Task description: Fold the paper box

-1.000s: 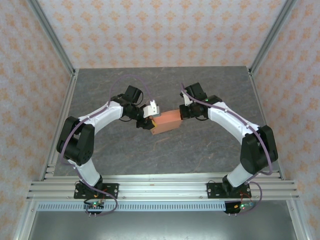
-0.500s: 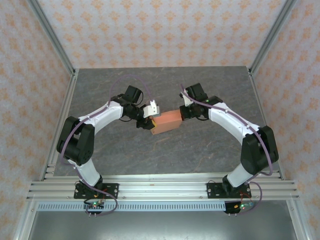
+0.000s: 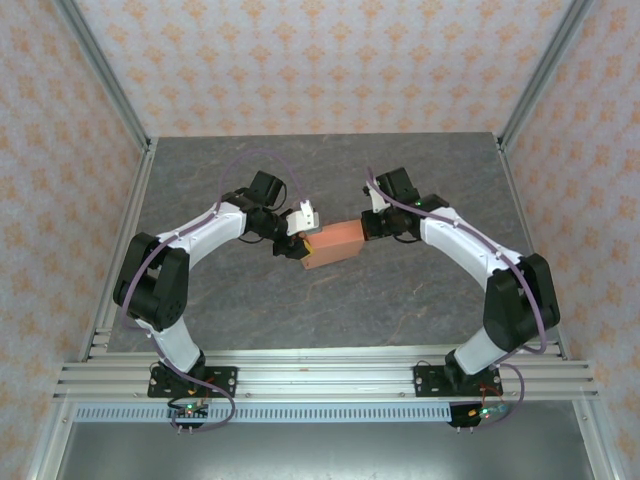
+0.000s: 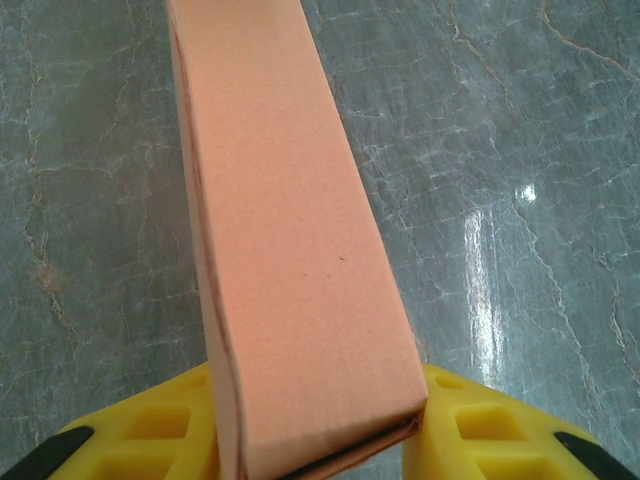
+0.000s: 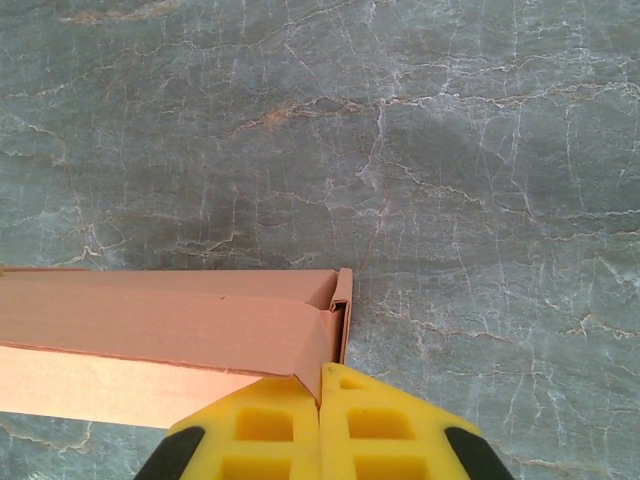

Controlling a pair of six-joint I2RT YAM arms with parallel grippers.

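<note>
Folded paper box held between two arms over the middle of the grey table.

The left gripper comes in from 9 o'clock and clamps the box's left end, its yellow jaws pressed against the two long side faces, as the left wrist view shows with the salmon-orange box running away toward 12 o'clock. In the top view the box slants from about 8 o'clock up to 2 o'clock. At its right end the right gripper has its jaws fully closed against each other; in the right wrist view their tips touch the box's end flap at 11 o'clock, and I cannot tell whether any card is pinched.
</note>
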